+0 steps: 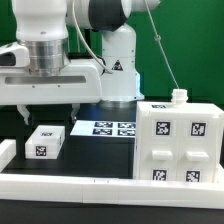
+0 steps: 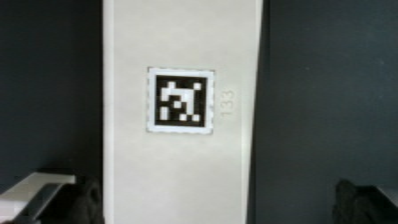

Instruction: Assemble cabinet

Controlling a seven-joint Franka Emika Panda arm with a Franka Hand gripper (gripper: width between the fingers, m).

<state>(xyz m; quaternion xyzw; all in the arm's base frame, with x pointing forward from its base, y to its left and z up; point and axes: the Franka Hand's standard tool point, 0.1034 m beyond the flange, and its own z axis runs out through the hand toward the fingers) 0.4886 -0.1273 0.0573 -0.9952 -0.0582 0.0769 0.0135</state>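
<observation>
The cabinet [image 1: 180, 143] is a large white boxy body with four tagged square blocks; it stands at the exterior view's right with a small white knob on top. A smaller white part with a tag [image 1: 45, 141] lies on the dark table at the exterior view's left. My gripper [image 1: 48, 115] hangs just above it. In the wrist view this white part [image 2: 178, 100] is a long panel with one tag in its middle. It runs between my fingers [image 2: 45, 197], closer to one of them. The gripper [image 2: 205, 202] is open wide and holds nothing.
The marker board [image 1: 115, 128] lies flat at the table's middle, behind the loose part. A long low white rail [image 1: 100, 185] runs along the front edge. The robot's white base [image 1: 120, 60] stands at the back.
</observation>
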